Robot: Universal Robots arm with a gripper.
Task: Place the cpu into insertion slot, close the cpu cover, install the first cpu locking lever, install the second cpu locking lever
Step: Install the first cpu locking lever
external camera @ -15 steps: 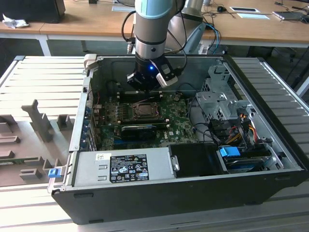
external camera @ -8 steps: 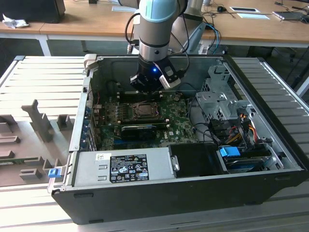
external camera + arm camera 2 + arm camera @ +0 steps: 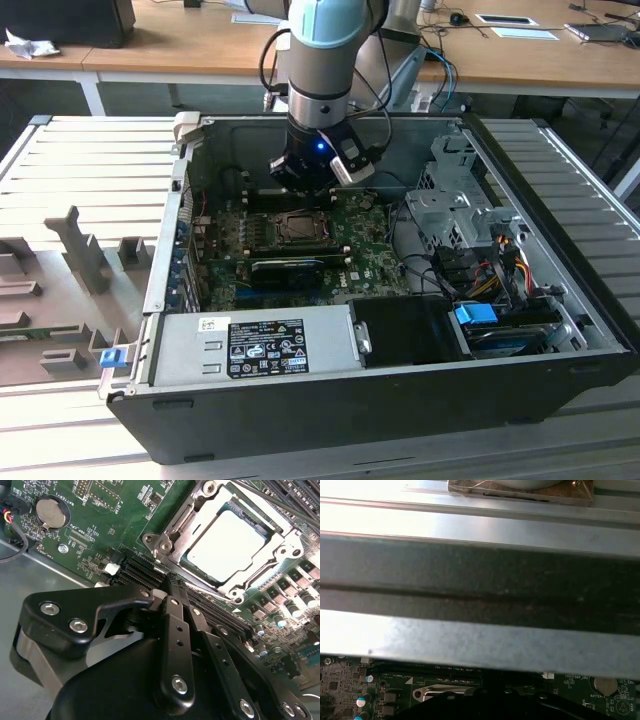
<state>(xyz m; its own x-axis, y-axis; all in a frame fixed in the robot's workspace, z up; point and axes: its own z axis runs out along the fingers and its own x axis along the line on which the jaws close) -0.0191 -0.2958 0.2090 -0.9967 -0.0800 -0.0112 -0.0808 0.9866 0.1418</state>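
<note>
The cpu [image 3: 225,542] lies flat in the insertion slot [image 3: 300,228] on the green motherboard, its silver top showing. The cpu cover [image 3: 172,530], a silver metal frame, lies down around it, and the chip shows through its window. A thin metal lever rod [image 3: 280,502] crosses the socket's far corner. My gripper [image 3: 172,585] hangs just beside the socket, over the black card slots, with its two black fingers pressed together and nothing between them. In the exterior view the gripper [image 3: 303,188] hovers low inside the open case, at the socket's far edge.
A coin battery [image 3: 51,512] sits on the board. A long black card [image 3: 290,268] lies in front of the socket. The power supply [image 3: 255,345], drive cage [image 3: 455,205] and cables [image 3: 480,270] crowd the case. The case wall [image 3: 480,580] is close. Grey fixtures [image 3: 80,260] stand on the exterior view's left.
</note>
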